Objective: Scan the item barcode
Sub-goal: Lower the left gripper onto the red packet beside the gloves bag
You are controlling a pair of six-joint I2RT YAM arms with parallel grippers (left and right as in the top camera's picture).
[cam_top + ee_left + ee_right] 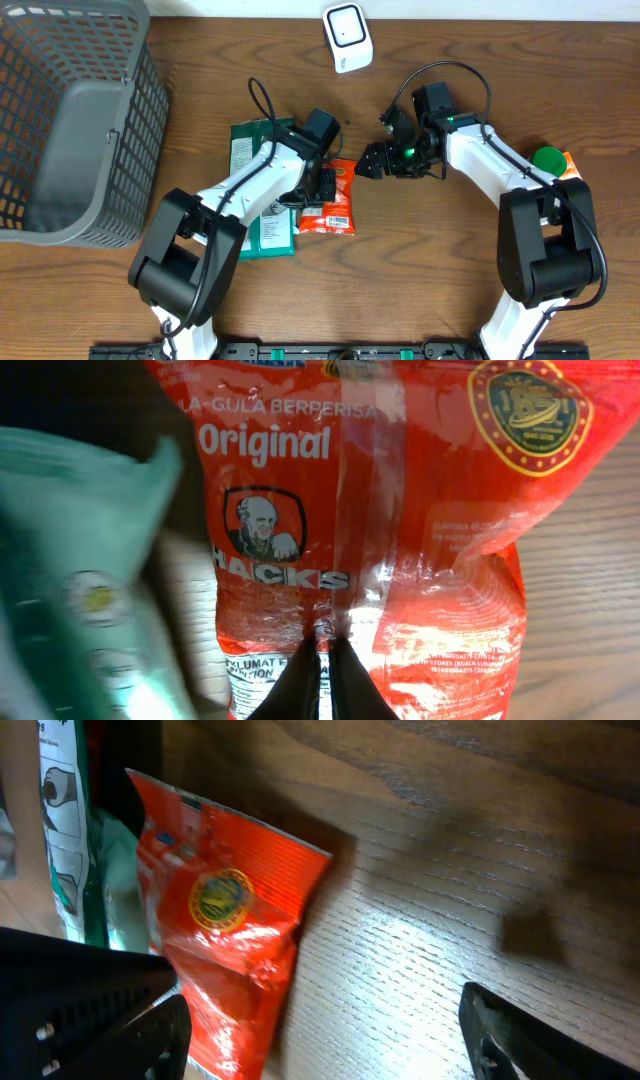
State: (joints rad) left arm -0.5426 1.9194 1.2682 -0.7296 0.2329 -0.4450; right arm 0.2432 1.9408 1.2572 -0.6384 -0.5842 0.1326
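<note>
The item is a red "Hacks Original" sweets packet (pixel 336 208) (pixel 420 510) (pixel 230 930), lying at the table's middle beside a green packet. My left gripper (pixel 322 188) (pixel 322 650) is over it, its two black fingers pressed together on the packet's middle seam, beside a white printed label. My right gripper (pixel 372 162) (pixel 320 1035) hangs open just right of the packet's top edge, with part of the packet and bare wood between its fingers. The white scanner (pixel 347 38) lies at the back of the table, apart from both grippers.
One green packet lies under my left arm. A grey mesh basket (pixel 140 150) fills the far left. A green-capped orange item (pixel 548 158) sits at the right by my right arm's base.
</note>
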